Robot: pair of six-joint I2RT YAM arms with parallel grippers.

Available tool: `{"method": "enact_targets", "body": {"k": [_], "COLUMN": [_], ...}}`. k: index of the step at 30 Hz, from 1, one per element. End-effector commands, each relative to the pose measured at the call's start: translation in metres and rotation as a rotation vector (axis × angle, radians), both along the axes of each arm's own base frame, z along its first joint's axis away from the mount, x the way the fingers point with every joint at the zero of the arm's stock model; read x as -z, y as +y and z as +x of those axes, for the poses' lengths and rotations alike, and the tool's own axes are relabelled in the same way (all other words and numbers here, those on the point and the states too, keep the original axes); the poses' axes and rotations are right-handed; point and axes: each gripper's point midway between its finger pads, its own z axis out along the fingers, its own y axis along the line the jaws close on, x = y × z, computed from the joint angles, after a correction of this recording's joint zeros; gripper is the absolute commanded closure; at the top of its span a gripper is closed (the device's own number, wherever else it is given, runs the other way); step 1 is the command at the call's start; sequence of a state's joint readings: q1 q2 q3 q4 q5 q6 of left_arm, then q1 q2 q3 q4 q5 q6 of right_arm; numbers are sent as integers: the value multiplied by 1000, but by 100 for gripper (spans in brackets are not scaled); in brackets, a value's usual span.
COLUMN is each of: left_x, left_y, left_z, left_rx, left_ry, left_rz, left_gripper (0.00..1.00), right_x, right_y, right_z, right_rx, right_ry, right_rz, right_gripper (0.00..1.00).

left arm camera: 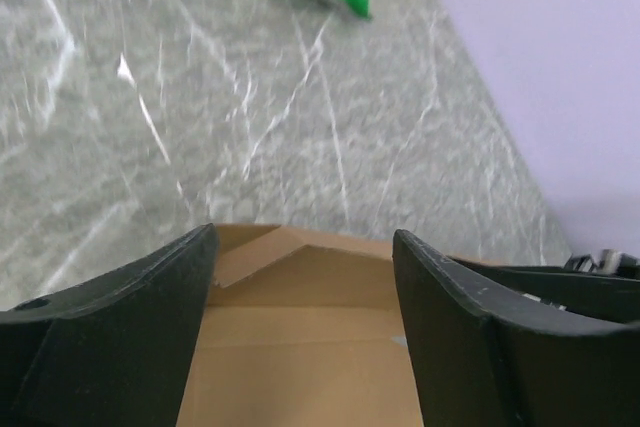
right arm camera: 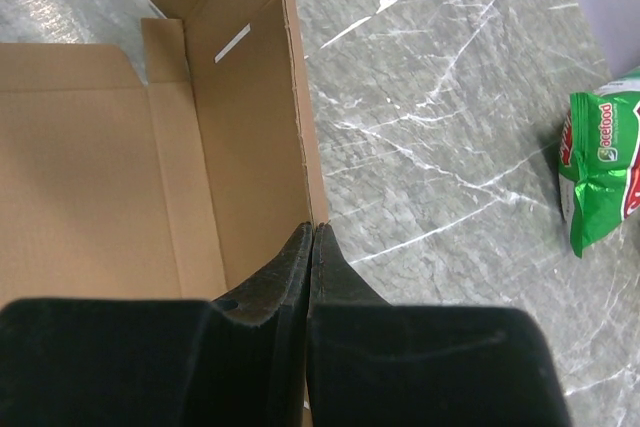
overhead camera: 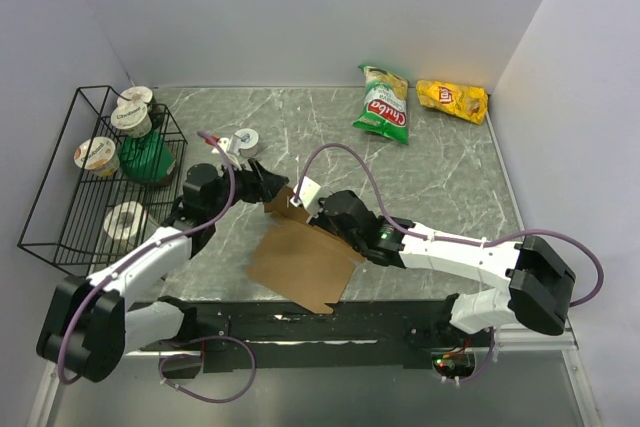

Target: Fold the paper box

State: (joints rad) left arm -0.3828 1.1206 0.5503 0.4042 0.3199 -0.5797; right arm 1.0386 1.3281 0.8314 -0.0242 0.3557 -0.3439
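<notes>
Just beneath the left gripper lies the paper box.

The left arm is extended from the near left toward the far middle, and the left gripper is held with jaws wide apart. The right arm is stretched leftward, and the right gripper is pressed closed.
</notes>
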Motion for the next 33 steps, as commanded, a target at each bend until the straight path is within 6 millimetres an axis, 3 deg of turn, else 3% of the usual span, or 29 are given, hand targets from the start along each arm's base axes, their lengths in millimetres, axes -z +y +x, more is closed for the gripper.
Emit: {"method": "enact_targets", "body": {"k": [1,11,18,25,33], "left_x": [5,23,29,16,23], "left_y": [-13,-32,-27,-37,-52], "left_z": [0,-5,3,2,-10], "left_rx": [63,62,-15,18,87], "left_ry": [64,148,194,194,244], "left_rz": [16,54,33,-55,-170], "left_gripper": [26,39,50,54,55], "right_x": [49,50,51,57,57], "right_y": [0,3,0,-2,0], "right_z": [-30,-27,-28,-28,-26], "right_rx": [-58,-57,-54,-48,-44], "right_ry": [170,166,162,165,162], "right_rz": [-78,-86,-94,-104,-98], "right_gripper": [100,100,100,100,100]}}
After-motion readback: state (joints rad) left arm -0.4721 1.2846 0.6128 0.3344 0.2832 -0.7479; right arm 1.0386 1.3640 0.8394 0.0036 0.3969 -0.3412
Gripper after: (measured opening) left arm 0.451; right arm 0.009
